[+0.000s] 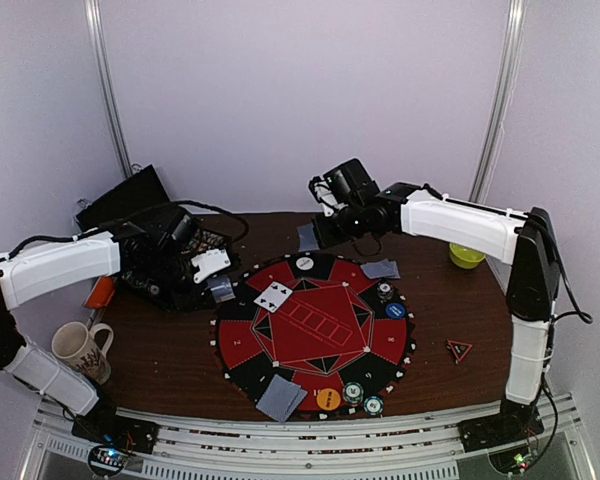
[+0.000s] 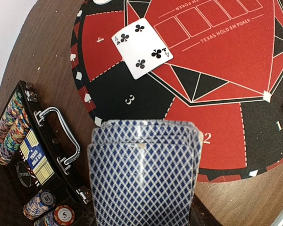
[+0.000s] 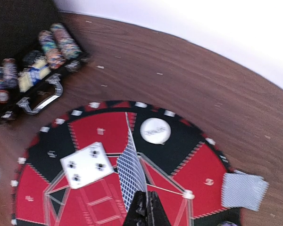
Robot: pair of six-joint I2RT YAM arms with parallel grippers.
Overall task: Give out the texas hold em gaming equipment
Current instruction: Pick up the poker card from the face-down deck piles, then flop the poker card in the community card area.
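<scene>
My left gripper (image 1: pixel 216 276) is shut on a fanned deck of blue-backed cards (image 2: pixel 144 174) at the left rim of the round red-and-black poker mat (image 1: pixel 242 345); the deck hides its fingers in the left wrist view. My right gripper (image 3: pixel 146 207) is shut on one blue-backed card (image 3: pixel 131 176), held edge-on above the mat's far side (image 1: pixel 308 238). A face-up four of clubs (image 1: pixel 273 296) lies on the mat and shows in both wrist views (image 2: pixel 142 48) (image 3: pixel 87 165). A white button (image 1: pixel 306 264) (image 3: pixel 155 130) lies at the far edge.
Face-down cards lie at the far right (image 1: pixel 380 268) (image 3: pixel 245 190) and near edge (image 1: pixel 280 397). A blue button (image 1: pixel 395 311), an orange button (image 1: pixel 327 398) and chip stacks (image 1: pixel 353 392) sit on the mat. An open chip case (image 2: pixel 33 169) stands left. A mug (image 1: pixel 80 348) and a yellow bowl (image 1: pixel 467 256) flank the mat.
</scene>
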